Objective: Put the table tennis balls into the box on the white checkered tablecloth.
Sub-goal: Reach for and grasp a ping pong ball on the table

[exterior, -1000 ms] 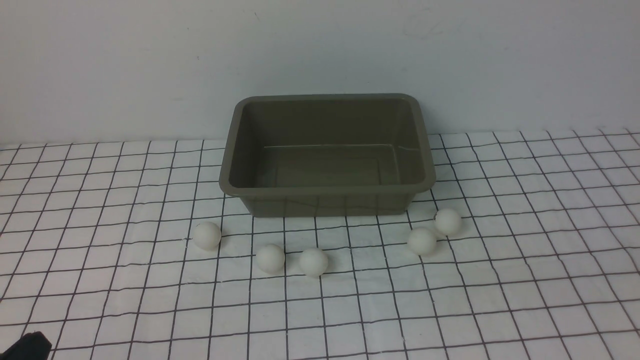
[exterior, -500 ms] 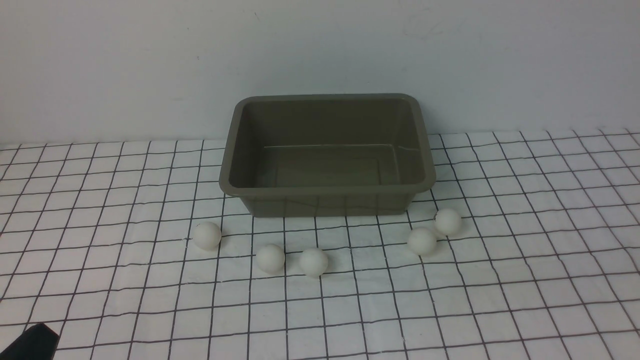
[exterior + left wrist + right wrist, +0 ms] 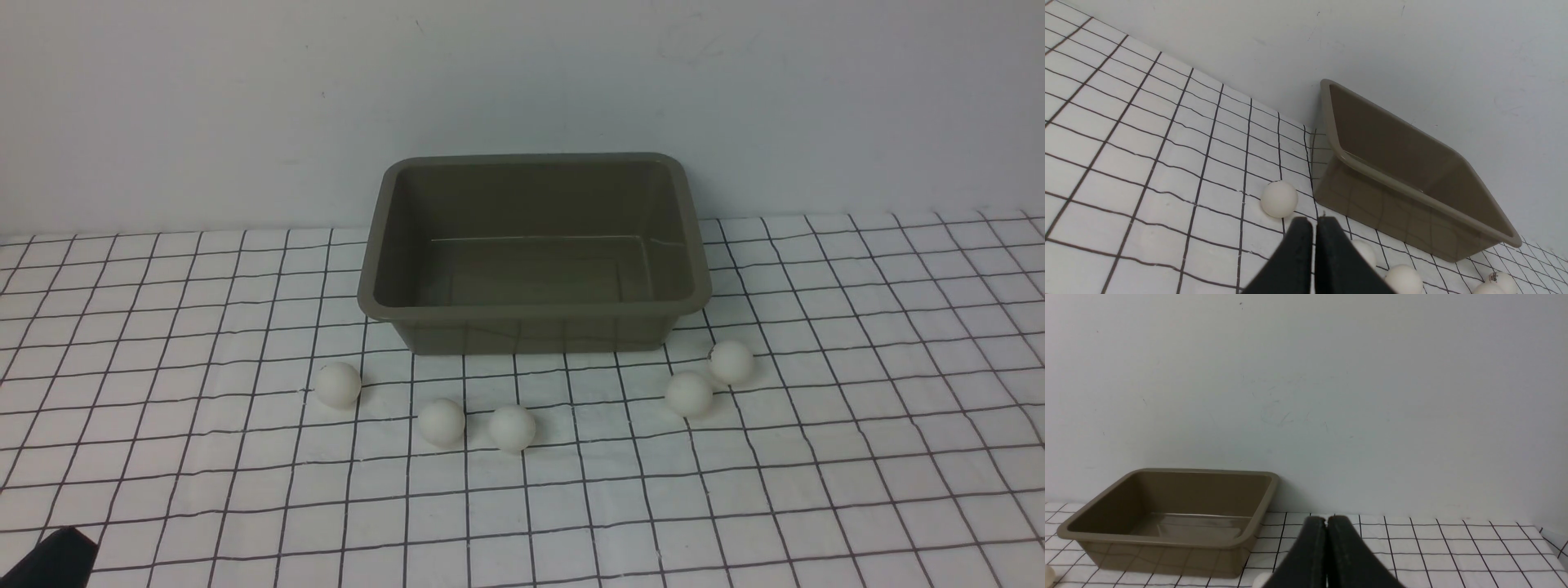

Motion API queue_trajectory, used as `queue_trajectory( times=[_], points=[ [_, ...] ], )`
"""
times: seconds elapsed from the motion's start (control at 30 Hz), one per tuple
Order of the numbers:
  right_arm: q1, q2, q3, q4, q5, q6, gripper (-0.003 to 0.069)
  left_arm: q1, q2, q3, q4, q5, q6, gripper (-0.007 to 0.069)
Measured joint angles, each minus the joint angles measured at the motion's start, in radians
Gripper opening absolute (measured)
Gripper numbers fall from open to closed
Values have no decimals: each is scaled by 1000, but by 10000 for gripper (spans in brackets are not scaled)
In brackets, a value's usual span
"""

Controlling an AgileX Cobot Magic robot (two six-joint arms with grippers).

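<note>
Table tennis balls [image 3: 512, 427] are untouched by my jaws. The left jaws, seen from their wrist camera, are pressed together with nothing between them, and the right jaws are likewise closed flush and empty. Only a black corner of my left arm [image 3: 51, 562] shows in the front view, low over the cloth. The left jaws point toward the leftmost ball [image 3: 1279, 199] but are well apart from it, and a corner of the box [image 3: 1412, 192] lies just past that ball. The right jaws face the wall [image 3: 1372, 396]

I read the front view as a dial centred on the box. All five balls lie outside it on the white checkered tablecloth [image 3: 816, 490]:
- The leftmost ball is at 8 o'clock
- The second ball [image 3: 442, 421] is at 7
- The third ball [image 3: 512, 427] is at 6, near the second with a gap between them
- The fourth ball [image 3: 688, 394] is between 4 and 5
- The fifth ball [image 3: 731, 362] is at 4, close beside the fourth, and carries a small dark print

The box stands upright on the cloth with its floor bare, and the wall is at 12 o'clock behind it
</note>
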Motion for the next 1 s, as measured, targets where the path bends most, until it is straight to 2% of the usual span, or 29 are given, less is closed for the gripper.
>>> queue_trajectory(
  times=[0.13, 0.2, 0.3, 0.33, 0.47, 0.6, 0.7, 1.0],
  points=[
    [0, 0, 0, 0, 18, 0, -14, 0, 0, 0, -13, -1, 0, 7],
    [0, 0, 0, 0, 19, 0, -14, 0, 0, 0, -45, -1, 0, 43],
    [0, 0, 0, 8, 19, 0, -14, 0, 0, 0, -76, -4, 0, 108],
    [0, 0, 0, 20, 21, 0, -14, 0, 0, 0, -93, -4, 0, 161],
    [0, 0, 0, 76, 21, 0, -14, 0, 0, 0, -173, -4, 2, 291],
    [0, 0, 0, 102, 22, 0, -14, 0, 0, 0, -246, -1, 19, 341],
    [0, 0, 0, 119, 28, -9, -14, 0, 0, -2, -273, 15, 79, 346],
    [0, 0, 0, 224, 64, -209, -14, 0, 3, -173, -276, 152, 435, 295]
  ],
)
